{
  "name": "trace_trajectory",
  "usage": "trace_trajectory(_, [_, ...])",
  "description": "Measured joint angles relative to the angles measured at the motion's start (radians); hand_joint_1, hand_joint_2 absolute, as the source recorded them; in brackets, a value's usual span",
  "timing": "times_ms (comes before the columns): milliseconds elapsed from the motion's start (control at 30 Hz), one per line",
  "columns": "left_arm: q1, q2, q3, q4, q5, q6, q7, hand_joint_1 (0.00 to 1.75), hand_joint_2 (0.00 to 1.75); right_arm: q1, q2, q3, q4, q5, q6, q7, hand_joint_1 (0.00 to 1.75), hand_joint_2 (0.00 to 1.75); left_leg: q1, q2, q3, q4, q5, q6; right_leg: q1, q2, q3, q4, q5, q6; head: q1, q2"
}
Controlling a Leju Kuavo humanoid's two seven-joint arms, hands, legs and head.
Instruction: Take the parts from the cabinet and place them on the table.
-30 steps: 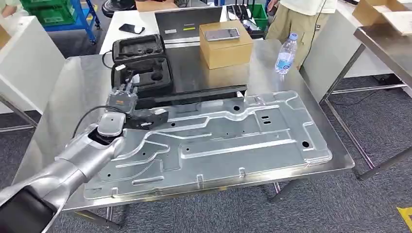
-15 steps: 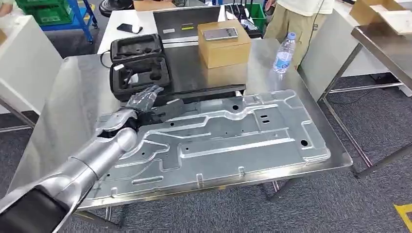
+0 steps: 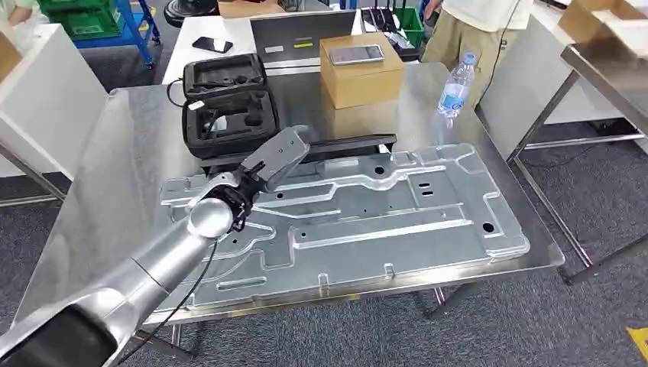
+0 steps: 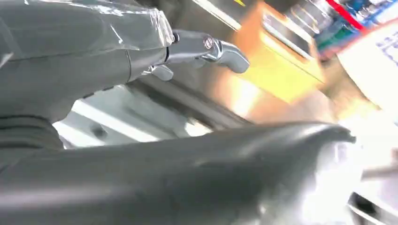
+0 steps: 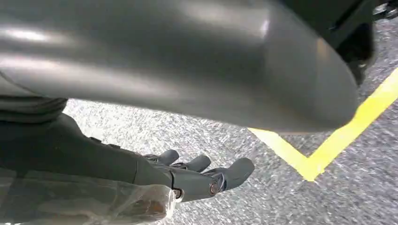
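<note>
Your left hand (image 3: pixel 275 157) is stretched out above the far left part of the stamped metal panel (image 3: pixel 359 222), fingers extended and spread, with nothing between them. In the left wrist view the same hand (image 4: pixel 206 49) shows straight fingers in the air, the panel's pale ribs below them. The picture does not settle whether the fingertips touch anything.

The panel, the part you were sent for, lies flat on the steel table (image 3: pixel 115 153) and takes up most of its near half; it sits under your hand and runs well off to the right of it, its near edge at the table's near edge. Just past your fingertips is a long dark bar (image 3: pixel 344 144) lying along the panel's far edge. Beyond the hand and slightly left stands an open black moulded case (image 3: pixel 225 103) (its foam cut-outs face up). Farther right of that is a cardboard box (image 3: pixel 361 73) with a phone (image 3: pixel 356 53) lying on top, and well to the right of your hand a water bottle (image 3: pixel 455 86) stands upright.

A person (image 3: pixel 466 27) stands behind the table's far side.

Your right hand (image 5: pixel 197 176) hangs over grey carpet (image 5: pixel 263 187) near a yellow floor line (image 5: pixel 347 126), fingers loosely bent, apart, and holding nothing.
</note>
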Motion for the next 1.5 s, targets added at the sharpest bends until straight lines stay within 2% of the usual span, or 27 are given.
trace_trajectory(67, [0.018,0.004,-0.01,-0.054,0.025,0.003,-0.01,0.0,0.0,0.007,-0.001,-0.002,0.0,-0.005,-0.001,0.0,0.0,0.0,0.002,0.0,0.0,0.0,0.001,-0.008,0.0,-0.001,0.0,-0.004,0.006,-0.011,0.0,0.0])
trace_trajectory(100, [0.026,0.007,-0.015,-0.077,0.034,0.007,-0.012,0.0,0.0,0.008,-0.002,-0.003,0.0,-0.007,-0.002,0.0,0.0,0.0,0.008,0.002,-0.009,0.016,-0.019,-0.015,-0.005,-0.002,0.0,-0.007,0.01,-0.017,0.0,0.0])
trace_trajectory(133, [0.033,0.012,-0.018,-0.103,0.041,0.007,-0.014,0.0,0.0,0.008,-0.003,-0.007,0.0,-0.008,-0.003,-0.001,0.0,0.0,0.008,0.005,-0.026,0.059,-0.054,-0.022,-0.006,-0.002,-0.001,-0.007,0.011,-0.02,-0.003,0.0])
trace_trajectory(200, [0.052,0.021,-0.028,-0.146,0.06,0.008,-0.025,0.0,0.0,0.009,-0.003,-0.011,0.0,-0.008,-0.005,-0.005,0.0,0.0,0.012,0.005,-0.094,0.226,-0.14,-0.033,-0.006,-0.003,-0.004,-0.006,0.013,-0.025,-0.005,0.0])
trace_trajectory(267, [0.08,0.031,-0.042,-0.186,0.078,0.01,-0.035,0.0,0.0,0.015,-0.003,-0.016,0.0,-0.008,-0.005,-0.009,0.0,0.0,0.013,0.006,-0.135,0.335,-0.172,-0.036,-0.006,-0.004,-0.007,-0.006,0.015,-0.027,-0.005,0.0])
trace_trajectory(300, [0.094,0.037,-0.047,-0.205,0.085,0.013,-0.039,0.0,0.0,0.017,-0.003,-0.016,0.0,-0.005,-0.005,-0.009,0.0,0.0,0.014,0.006,-0.122,0.317,-0.156,-0.037,-0.006,-0.004,-0.007,-0.006,0.015,-0.027,-0.006,0.0])
trace_trajectory(333, [0.11,0.047,-0.054,-0.232,0.091,0.016,-0.044,0.0,0.0,0.019,-0.002,-0.016,0.0,0.001,-0.005,-0.008,0.0,0.0,0.015,0.007,-0.081,0.246,-0.12,-0.036,-0.006,-0.004,-0.007,-0.006,0.017,-0.026,-0.006,0.0])
trace_trajectory(400, [0.134,0.068,-0.062,-0.288,0.09,0.026,-0.045,0.0,0.0,0.018,0.004,-0.016,0.0,0.011,-0.005,-0.001,0.0,0.0,0.016,0.009,0.025,0.05,-0.047,-0.033,-0.006,-0.003,-0.007,-0.006,0.02,-0.022,-0.006,0.0])
trace_trajectory(433, [0.145,0.079,-0.065,-0.316,0.09,0.03,-0.045,0.0,0.0,0.018,0.006,-0.016,0.0,0.013,-0.006,0.002,0.0,0.0,0.012,0.008,0.047,-0.004,-0.05,-0.029,0.0,-0.002,-0.009,-0.004,0.022,-0.017,-0.006,0.0])
trace_trajectory(533, [0.192,0.114,-0.076,-0.397,0.09,0.033,-0.045,0.0,0.0,0.017,0.014,-0.016,0.0,0.014,-0.01,0.003,0.0,0.0,0.002,0.003,0.04,-0.003,-0.036,-0.011,-0.003,-0.002,-0.013,-0.009,0.032,-0.001,-0.005,0.0])
trace_trajectory(600, [0.208,0.128,-0.082,-0.438,0.09,0.034,-0.045,0.0,0.0,0.017,0.015,-0.016,0.0,0.013,-0.011,0.003,0.0,0.0,0.01,0.005,0.04,-0.013,-0.018,0.011,-0.009,-0.002,-0.02,-0.004,0.025,0.01,-0.005,0.0])
trace_trajectory(667, [0.218,0.135,-0.087,-0.474,0.09,0.034,-0.046,0.0,0.0,0.018,0.017,-0.016,0.0,0.012,-0.012,0.002,0.0,0.0,0.009,0.005,0.031,-0.013,-0.009,0.022,-0.007,-0.002,-0.054,0.097,-0.067,0.012,0.001,0.0])
trace_trajectory(733, [0.236,0.144,-0.092,-0.505,0.09,0.033,-0.048,0.0,0.0,0.019,0.017,-0.016,0.0,0.011,-0.012,0.002,0.0,0.0,0.005,0.009,0.022,-0.013,-0.002,0.026,-0.006,-0.003,-0.11,0.267,-0.155,0.016,0.002,0.0])
trace_trajectory(767, [0.246,0.149,-0.095,-0.517,0.09,0.032,-0.053,0.0,0.0,0.02,0.017,-0.016,0.0,0.01,-0.011,0.002,0.0,0.0,0.002,0.009,0.017,-0.012,0.002,0.026,-0.006,-0.003,-0.124,0.321,-0.17,0.015,0.002,0.0])
trace_trajectory(833, [0.261,0.156,-0.102,-0.54,0.09,0.03,-0.058,0.0,0.0,0.02,0.017,-0.016,0.0,0.01,-0.011,0.003,0.0,0.0,-0.001,0.009,0.008,-0.012,0.009,0.025,-0.006,-0.003,-0.077,0.266,-0.132,0.012,0.002,0.0])
trace_trajectory(900, [0.268,0.16,-0.108,-0.563,0.091,0.027,-0.064,0.0,0.0,0.018,0.017,-0.016,0.0,0.01,-0.011,0.003,0.0,0.0,-0.002,0.007,0.005,-0.012,0.015,0.02,-0.004,-0.002,0.038,0.084,-0.066,0.002,0.002,0.0])
trace_trajectory(933, [0.271,0.163,-0.11,-0.575,0.091,0.024,-0.066,0.0,0.0,0.016,0.016,-0.016,0.0,0.01,-0.011,0.003,0.0,0.0,-0.002,0.007,0.005,-0.012,0.017,0.016,-0.002,-0.002,0.09,0.002,-0.063,-0.005,0.002,0.0])
trace_trajectory(1033, [0.281,0.17,-0.117,-0.602,0.094,0.013,-0.076,0.0,0.0,0.014,0.017,-0.016,0.0,0.003,-0.012,0.001,0.0,0.0,-0.005,0.009,-0.002,-0.011,0.03,-0.002,0.01,-0.001,0.088,-0.017,-0.052,-0.01,0.0,0.0])
trace_trajectory(1100, [0.284,0.171,-0.125,-0.608,0.107,-0.011,-0.088,0.0,0.0,0.016,0.019,-0.019,0.0,-0.016,-0.019,-0.008,0.0,0.0,-0.006,0.007,-0.009,-0.009,0.032,-0.012,-0.003,-0.006,0.082,-0.027,-0.037,-0.028,0.0,0.0])
trace_trajectory(1167, [0.284,0.171,-0.133,-0.609,0.114,-0.032,-0.103,0.0,0.0,0.015,0.018,-0.027,0.0,-0.033,-0.023,-0.021,0.0,0.0,0.002,0.008,-0.046,0.08,-0.055,-0.025,-0.002,-0.008,0.066,-0.027,-0.024,-0.042,-0.004,0.0])
trace_trajectory(1233, [0.285,0.167,-0.142,-0.608,0.124,-0.05,-0.118,0.0,0.0,0.019,0.017,-0.033,0.0,-0.045,-0.023,-0.03,0.0,0.0,0.007,0.009,-0.102,0.248,-0.151,-0.037,-0.001,-0.008,0.047,-0.026,-0.011,-0.043,-0.005,0.0])
trace_trajectory(1267, [0.285,0.164,-0.146,-0.606,0.127,-0.058,-0.124,0.0,0.0,0.022,0.016,-0.037,0.0,-0.052,-0.023,-0.032,0.0,0.0,0.009,0.009,-0.118,0.307,-0.171,-0.039,-0.001,-0.008,0.038,-0.026,-0.005,-0.042,-0.005,0.0])
trace_trajectory(1300, [0.286,0.161,-0.152,-0.603,0.128,-0.064,-0.132,0.0,0.0,0.025,0.016,-0.042,0.0,-0.053,-0.023,-0.033,0.0,0.0,0.01,0.009,-0.112,0.321,-0.165,-0.041,-0.001,-0.008,0.029,-0.026,0.002,-0.042,-0.005,0.0])
trace_trajectory(1333, [0.286,0.156,-0.159,-0.6,0.132,-0.067,-0.136,0.0,0.0,0.028,0.014,-0.045,0.0,-0.056,-0.023,-0.033,0.0,0.0,0.01,0.009,-0.079,0.281,-0.137,-0.04,-0.001,-0.008,0.02,-0.026,0.008,-0.04,-0.005,0.0])
trace_trajectory(1433, [0.282,0.142,-0.172,-0.596,0.134,-0.074,-0.14,0.0,0.0,0.033,0.012,-0.05,0.0,-0.06,-0.022,-0.033,0.0,0.0,0.009,0.009,0.091,0.011,-0.052,-0.027,0.0,-0.005,0.009,-0.025,0.021,-0.031,-0.005,0.0])
trace_trajectory(1467, [0.281,0.137,-0.175,-0.595,0.139,-0.075,-0.143,0.0,0.0,0.033,0.012,-0.053,0.0,-0.06,-0.022,-0.033,0.0,0.0,0.001,0.008,0.118,-0.04,-0.062,-0.02,0.006,-0.005,0.002,-0.024,0.026,-0.025,-0.006,0.0])
trace_trajectory(1500, [0.284,0.135,-0.178,-0.594,0.139,-0.075,-0.146,0.0,0.0,0.033,0.011,-0.055,0.0,-0.059,-0.022,-0.032,0.0,0.0,0.001,0.007,0.11,-0.036,-0.058,-0.016,0.005,-0.005,0.001,-0.026,0.034,-0.018,-0.003,0.0])
